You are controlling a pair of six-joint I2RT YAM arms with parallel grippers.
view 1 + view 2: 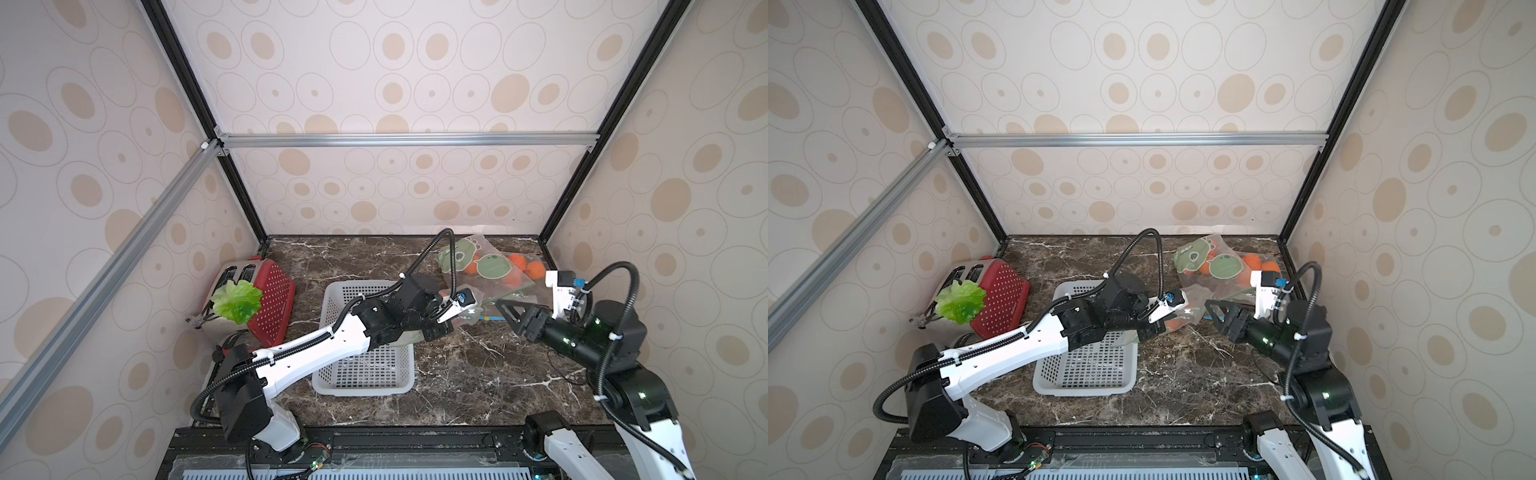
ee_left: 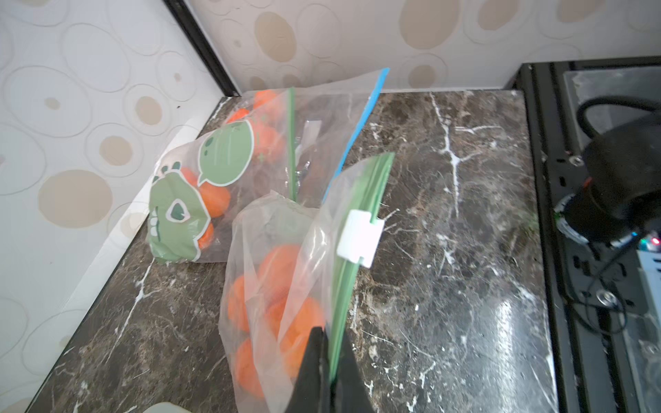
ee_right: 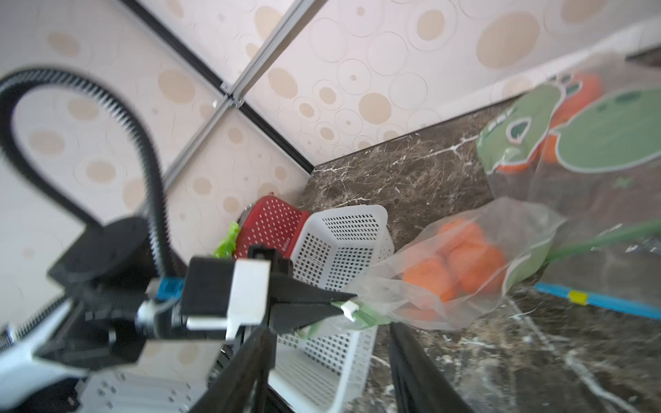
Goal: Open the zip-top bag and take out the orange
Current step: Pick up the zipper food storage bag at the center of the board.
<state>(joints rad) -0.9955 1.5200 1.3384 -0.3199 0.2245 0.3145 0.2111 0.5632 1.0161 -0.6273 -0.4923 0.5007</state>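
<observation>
The left gripper [image 2: 329, 352] is pinched shut on the green zip strip [image 2: 361, 200] of the zip-top bag [image 2: 257, 250]. It holds that edge up while the oranges [image 2: 282, 264] sag in the film below. Just beyond the pinch a white slider [image 2: 359, 237] sits on the strip; I cannot tell whether any of the seal is parted. The right gripper [image 3: 329, 327] faces that end with its jaws apart and nothing in them.

The bag is toward the far right corner of the desk [image 1: 457, 374], to the right of the white basket [image 1: 361, 388]. A printed bag [image 2: 179, 214] with more oranges lies behind it in the corner, and a blue-zipped bag [image 3: 590, 298] lies just beside it.

The hold looks thin. A tug on the slider would likely drag the strip out of the left pinch, since the fruit's weight already pulls on it. The right jaws could also close on loose film or on the neighbouring blue zip rather than the slider. If the mouth opens while tilted, an orange may roll off toward the desk's edge.
</observation>
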